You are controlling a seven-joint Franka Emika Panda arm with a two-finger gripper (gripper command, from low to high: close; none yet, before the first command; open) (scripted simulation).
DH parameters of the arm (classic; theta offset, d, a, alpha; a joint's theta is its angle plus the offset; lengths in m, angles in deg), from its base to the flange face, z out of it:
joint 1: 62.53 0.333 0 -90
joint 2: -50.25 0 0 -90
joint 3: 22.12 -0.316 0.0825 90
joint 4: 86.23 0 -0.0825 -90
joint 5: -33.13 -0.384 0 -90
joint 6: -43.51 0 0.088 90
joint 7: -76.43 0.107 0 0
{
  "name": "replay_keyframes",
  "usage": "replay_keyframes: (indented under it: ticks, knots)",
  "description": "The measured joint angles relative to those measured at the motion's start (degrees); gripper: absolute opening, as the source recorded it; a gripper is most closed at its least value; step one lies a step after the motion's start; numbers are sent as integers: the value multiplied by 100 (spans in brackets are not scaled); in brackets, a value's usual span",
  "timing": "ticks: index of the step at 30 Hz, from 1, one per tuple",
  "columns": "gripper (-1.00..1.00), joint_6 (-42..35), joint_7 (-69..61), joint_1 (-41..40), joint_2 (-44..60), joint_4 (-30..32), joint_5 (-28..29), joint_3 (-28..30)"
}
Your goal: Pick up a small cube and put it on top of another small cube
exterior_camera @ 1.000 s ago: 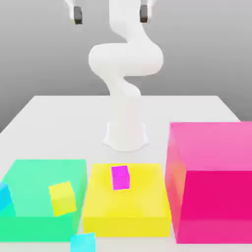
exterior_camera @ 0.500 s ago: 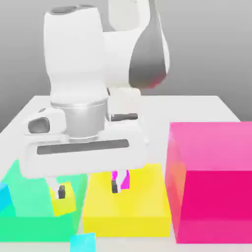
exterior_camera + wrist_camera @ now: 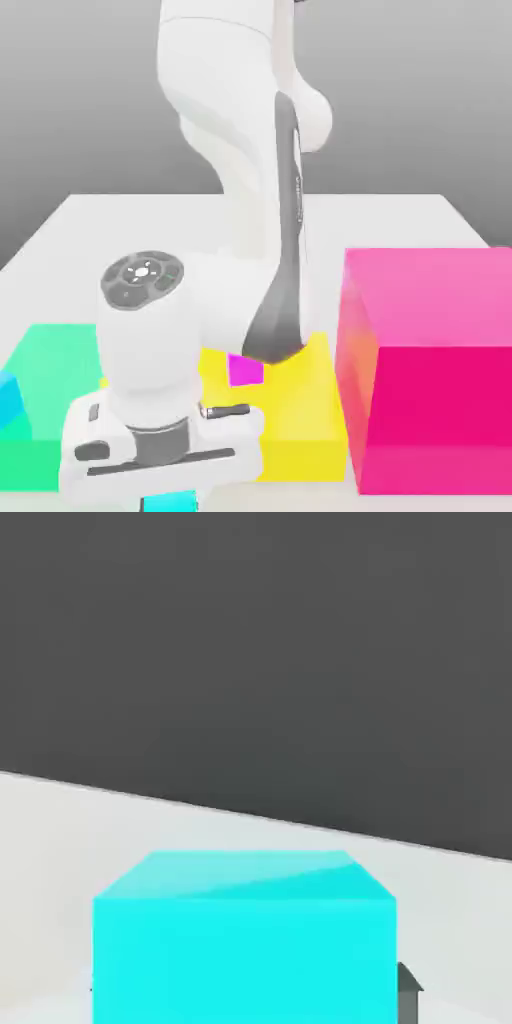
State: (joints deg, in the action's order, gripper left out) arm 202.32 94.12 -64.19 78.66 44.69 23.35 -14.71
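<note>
Cyan cube (image 3: 245,937) is seen right up close in the hand view, sitting on the white table (image 3: 60,832), and a sliver of it (image 3: 166,502) is peeking out under the end effector at the near table edge in the exterior view. End effector is parked low over it; whether the fingers are apart or together can't be told. Looks like the reach-and-grasp step, nothing lifted yet as far as can be judged. Pink cube (image 3: 245,369) is half hidden behind the arm, resting on the yellow block (image 3: 305,420). Next, the cyan cube needs to be squeezed squarely, raised above the yellow block's top, then carried over and lined up on the pink cube.
</note>
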Motion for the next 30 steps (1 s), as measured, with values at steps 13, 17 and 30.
replay_keyframes:
  ticks: [13,17,30]
  knots:
    - [-100,-1223,447,331,-2369,1166,418,168]
    - [-100,-1480,655,396,-3191,1719,597,108]
    - [-100,-1787,1279,211,-5207,3371,1158,-386]
